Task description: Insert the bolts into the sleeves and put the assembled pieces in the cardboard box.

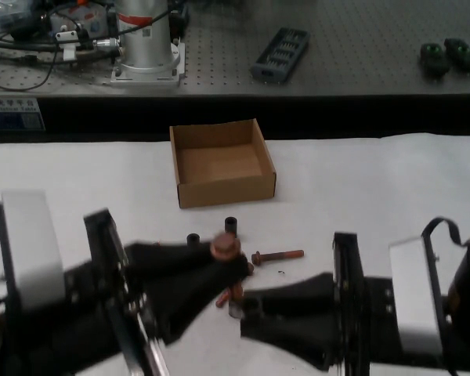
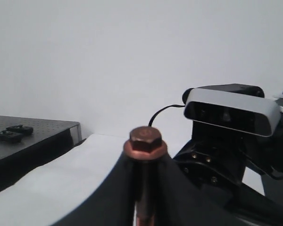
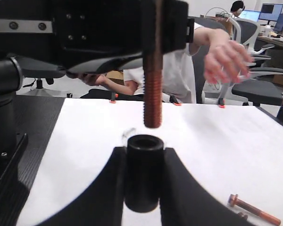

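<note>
bolt hanging over sleeve, tip just clear of the bore
left gripper (image 2: 142, 197) is clamped on a copper bolt (image 2: 145, 141), head up, its threads at twelve o'clock above the black sleeve (image 3: 144, 162), which is pinched upright in the right gripper (image 3: 142, 190); the two are not touching. the cardboard box (image 1: 227, 193) lies at twelve o'clock from them, a loose bolt (image 1: 278, 255) at three.

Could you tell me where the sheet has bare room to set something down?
Bare sheet lies right of the cardboard box, and left of it too. Crowded in front of it: two loose sleeves, a loose bolt, the left gripper, the right gripper.
</note>
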`<move>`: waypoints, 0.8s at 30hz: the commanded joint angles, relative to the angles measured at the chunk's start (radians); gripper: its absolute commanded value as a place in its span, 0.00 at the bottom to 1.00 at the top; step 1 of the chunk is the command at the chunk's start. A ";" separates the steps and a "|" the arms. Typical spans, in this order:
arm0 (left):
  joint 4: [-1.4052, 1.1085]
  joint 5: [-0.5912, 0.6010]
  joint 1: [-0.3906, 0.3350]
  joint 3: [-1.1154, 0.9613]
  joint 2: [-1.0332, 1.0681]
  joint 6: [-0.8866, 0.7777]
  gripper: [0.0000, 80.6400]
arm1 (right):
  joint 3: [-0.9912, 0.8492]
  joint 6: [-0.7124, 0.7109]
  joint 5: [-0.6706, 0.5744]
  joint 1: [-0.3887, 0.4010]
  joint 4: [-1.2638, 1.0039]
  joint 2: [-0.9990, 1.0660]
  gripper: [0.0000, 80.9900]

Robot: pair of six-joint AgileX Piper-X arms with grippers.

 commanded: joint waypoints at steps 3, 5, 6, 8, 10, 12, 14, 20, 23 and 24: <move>0.000 0.022 0.028 -0.027 0.006 0.007 0.01 | -0.065 -0.031 -0.044 -0.077 0.104 -0.005 0.07; 0.000 0.048 0.042 -0.034 0.028 0.007 0.01 | -0.077 -0.061 -0.044 -0.088 0.150 -0.005 0.07; 0.000 0.059 0.049 -0.039 0.051 0.007 0.01 | -0.081 -0.077 -0.044 -0.093 0.171 -0.005 0.07; -0.019 0.063 0.057 -0.045 0.098 0.007 0.01 | -0.086 -0.096 -0.044 -0.096 0.182 0.003 0.07; -0.074 0.074 0.058 -0.049 0.151 0.007 0.01 | -0.092 -0.098 -0.044 -0.096 0.180 0.026 0.07; -0.158 0.094 0.058 -0.048 0.209 -0.021 0.01 | -0.104 -0.112 -0.044 -0.096 0.180 0.058 0.07; -0.227 0.114 0.058 -0.048 0.257 -0.055 0.01 | -0.115 -0.116 -0.045 -0.096 0.180 0.091 0.07; -0.299 0.114 0.058 -0.048 0.310 -0.075 0.01 | -0.123 -0.112 -0.050 -0.096 0.108 0.161 0.07; -0.299 0.114 0.058 -0.048 0.310 -0.075 0.01 | -0.123 -0.112 -0.050 -0.096 0.105 0.164 0.07; -0.296 0.114 0.058 -0.048 0.310 -0.075 0.01 | -0.123 -0.112 -0.050 -0.096 0.103 0.164 0.07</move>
